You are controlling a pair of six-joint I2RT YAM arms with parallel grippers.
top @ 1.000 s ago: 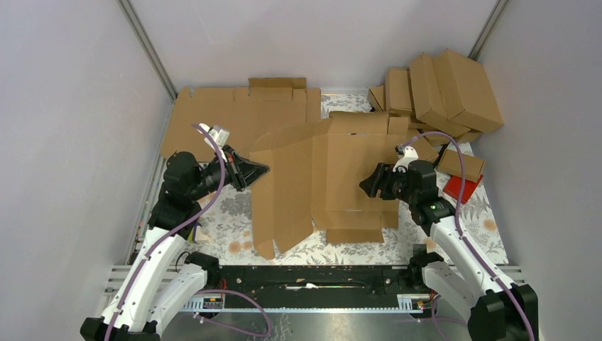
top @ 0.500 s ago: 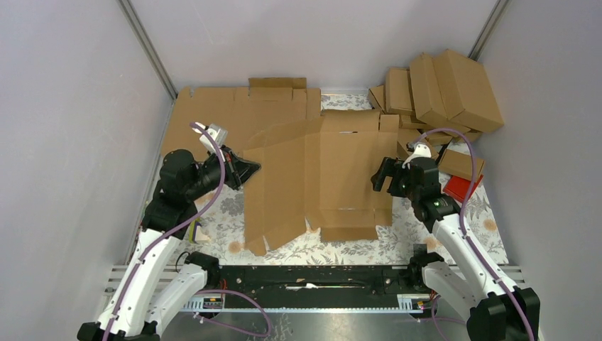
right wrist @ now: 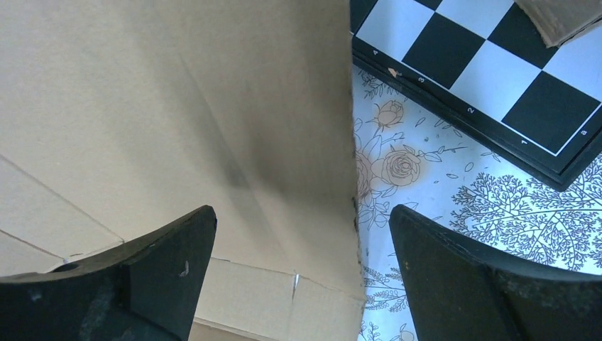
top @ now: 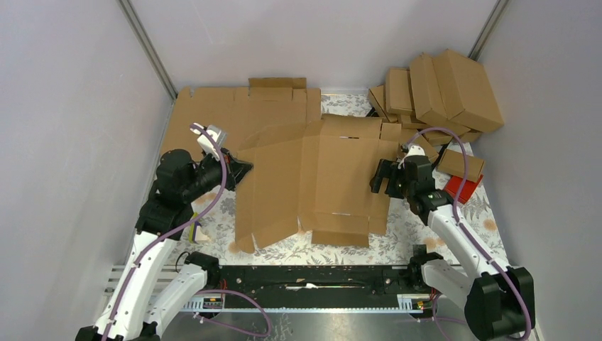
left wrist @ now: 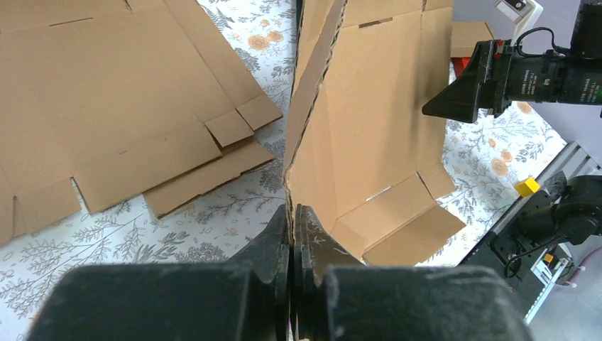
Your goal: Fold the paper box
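- Lying in the middle of the worktop (top: 420, 229) in the top view, the box (top: 334, 177) is a creased brown die-cut. Its middle and right panels lie flat, while its left panels tilt up toward the left arm.
- The left pincer (top: 243, 168) meets the box's left edge, and the right pincer (top: 378, 182) sits at its right edge.
- A flat sheet (top: 227, 117) lies behind the box, its near edge hidden by the raised panels. Folded cartons (top: 447, 85) are piled in the far right corner. A red block (top: 460, 188) lies just beside the right arm.
- In the left wrist view, the left pincer (left wrist: 292, 213) is pinched narrow on the corrugated edge of the box (left wrist: 369, 128), which rises upright from between the fingers. The panels beyond slope down to the floral worktop (left wrist: 199, 206).
- The sheet (left wrist: 106, 106) lies to the left, apart from the held edge. The right pincer (left wrist: 444, 103) points at the box's right side.
- In the right wrist view, the right pincer (right wrist: 302, 217) stands wide and holds nothing. The box (right wrist: 177, 106) fills the left of the view beyond it, and its right edge runs between the two fingers.
- A checkered board (right wrist: 497, 64) lies on the worktop (right wrist: 426, 177) at the upper right, apart from the box.
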